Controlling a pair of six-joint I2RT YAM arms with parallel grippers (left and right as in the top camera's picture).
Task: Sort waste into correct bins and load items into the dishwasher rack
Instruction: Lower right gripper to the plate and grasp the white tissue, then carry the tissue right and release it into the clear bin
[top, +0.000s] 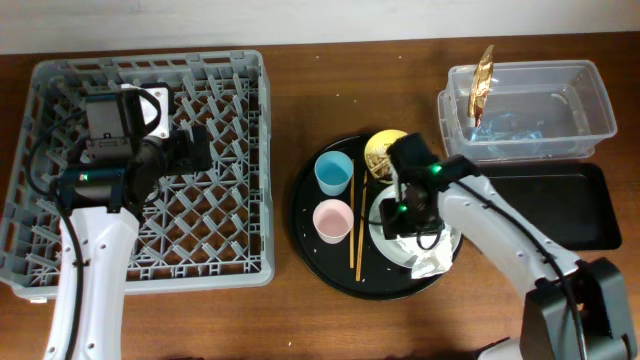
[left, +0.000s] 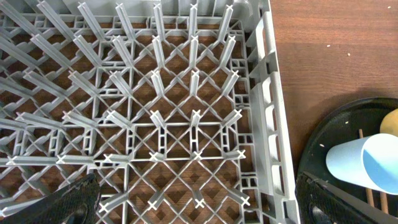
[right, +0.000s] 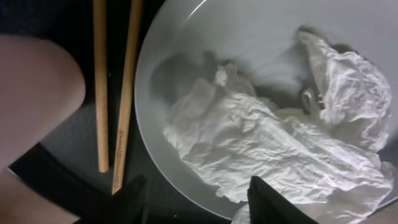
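— Where is your right end effector (right: 199, 202)?
— Low over the plate (right: 261, 37) on the round black tray (top: 305, 215). Its fingers (right: 273, 202) stand apart and grip nothing. The crumpled tissue (right: 267, 143) lies on the plate, one edge of it between my fingertips.
— And beside the plate?
— The chopsticks (right: 115, 93) lie side by side on the tray, just off the rim, with the pink cup (right: 31, 93) beyond them. The blue cup (top: 333, 172) and yellow bowl (top: 385, 150) share that tray.
— Your left end effector (left: 202, 208)?
— Wide open and empty, hovering over the pegs of the rack (left: 270, 124), near the wall that faces the round tray.
— The bins?
— The clear tub (top: 598, 105) sits on the counter (top: 300, 60), with the gold wrapper (top: 483, 85) upright at its end. The flat black tray (top: 560, 210) lies just beside it.
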